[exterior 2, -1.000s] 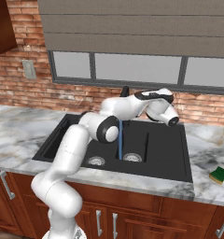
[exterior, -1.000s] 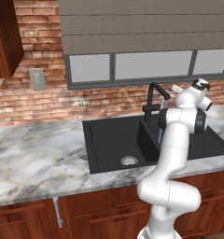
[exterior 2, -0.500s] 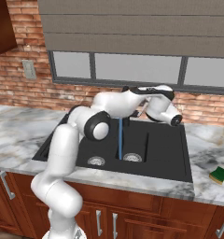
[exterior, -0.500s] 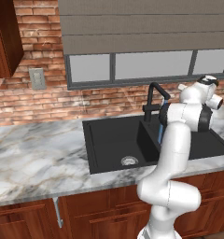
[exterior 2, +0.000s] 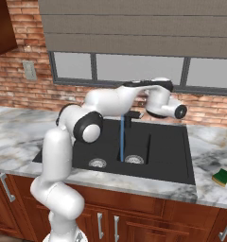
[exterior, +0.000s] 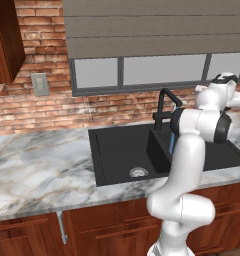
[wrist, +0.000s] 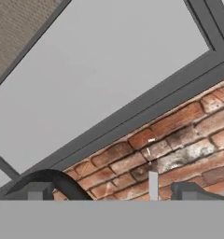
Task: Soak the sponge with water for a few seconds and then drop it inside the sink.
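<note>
Left base: black double sink (exterior: 117, 150) in marble worktop (exterior: 37, 165), faucet (exterior: 164, 102) behind.
Right base: blue water (exterior 2: 121, 139) falls into sink; yellow-green sponge (exterior 2: 222, 177) lies on worktop, right of sink.
Hand: pincer (wrist: 111, 191) open, empty, facing brick wall (wrist: 179, 140).

No readable txt, labels, brands or nos. anywhere.
</note>
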Robot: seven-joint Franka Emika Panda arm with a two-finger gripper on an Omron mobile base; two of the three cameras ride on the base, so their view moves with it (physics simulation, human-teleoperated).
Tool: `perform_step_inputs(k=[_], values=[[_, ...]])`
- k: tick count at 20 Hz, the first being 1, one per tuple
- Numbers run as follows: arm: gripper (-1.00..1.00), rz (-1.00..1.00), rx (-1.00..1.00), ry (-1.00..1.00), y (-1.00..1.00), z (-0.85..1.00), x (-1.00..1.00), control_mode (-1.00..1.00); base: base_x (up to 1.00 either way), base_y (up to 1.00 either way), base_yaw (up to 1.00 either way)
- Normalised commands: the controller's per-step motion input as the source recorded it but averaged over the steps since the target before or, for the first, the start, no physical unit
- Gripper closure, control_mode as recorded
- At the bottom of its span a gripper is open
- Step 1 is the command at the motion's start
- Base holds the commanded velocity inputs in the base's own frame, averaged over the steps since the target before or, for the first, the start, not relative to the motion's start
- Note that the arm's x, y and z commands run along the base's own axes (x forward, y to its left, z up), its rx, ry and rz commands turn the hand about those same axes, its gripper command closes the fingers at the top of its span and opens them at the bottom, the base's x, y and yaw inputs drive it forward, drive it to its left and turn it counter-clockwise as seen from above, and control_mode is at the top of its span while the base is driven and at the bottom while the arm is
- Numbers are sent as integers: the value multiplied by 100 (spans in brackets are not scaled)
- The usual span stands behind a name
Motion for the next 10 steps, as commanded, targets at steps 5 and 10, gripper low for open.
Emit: perform_step_inputs(k=[5, 10], values=[[-100, 0, 0, 4, -1, 25, -30, -100, 0, 0, 0], [-100, 0, 0, 0, -6, 16, -32, -100, 0, 0, 0]])
